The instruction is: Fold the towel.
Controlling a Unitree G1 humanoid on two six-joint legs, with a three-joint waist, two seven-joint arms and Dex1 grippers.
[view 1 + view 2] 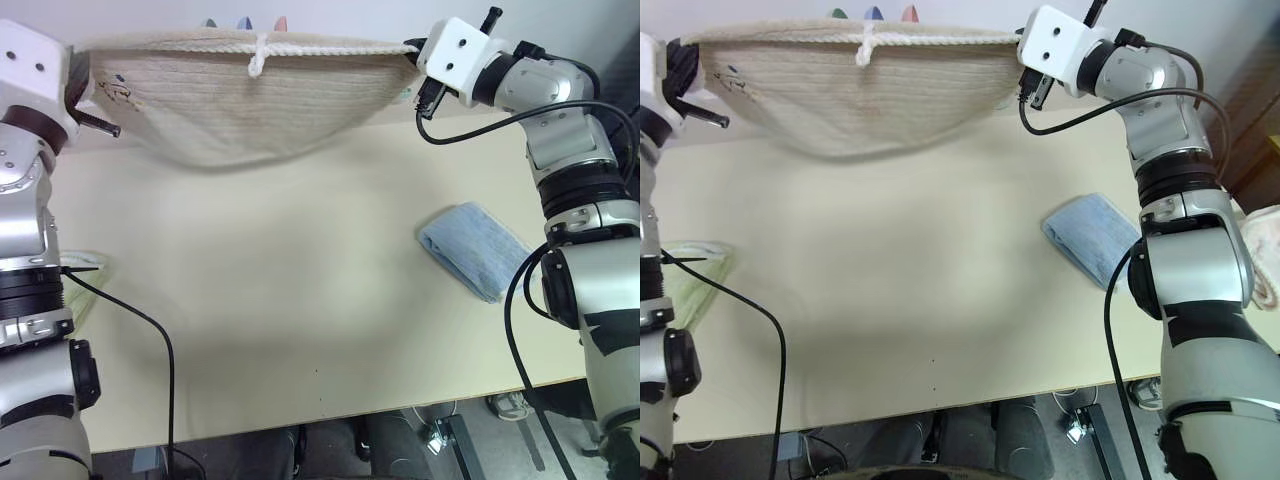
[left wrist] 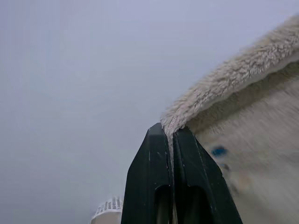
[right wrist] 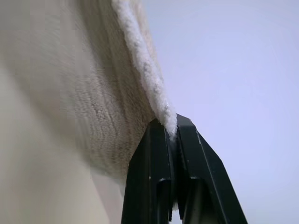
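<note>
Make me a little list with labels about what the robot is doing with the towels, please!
towel: beige towel, held up above the table, stretched between both pincers, middle sagging down
left pincer: shut on one top corner of the towel
right pincer: shut on the other top corner
white loop: hangs from the middle of the top edge
table: pale tabletop
blue towel: folded, lying on the table beside the right arm
green towel: at the table's left edge
fold: not made yet
</note>
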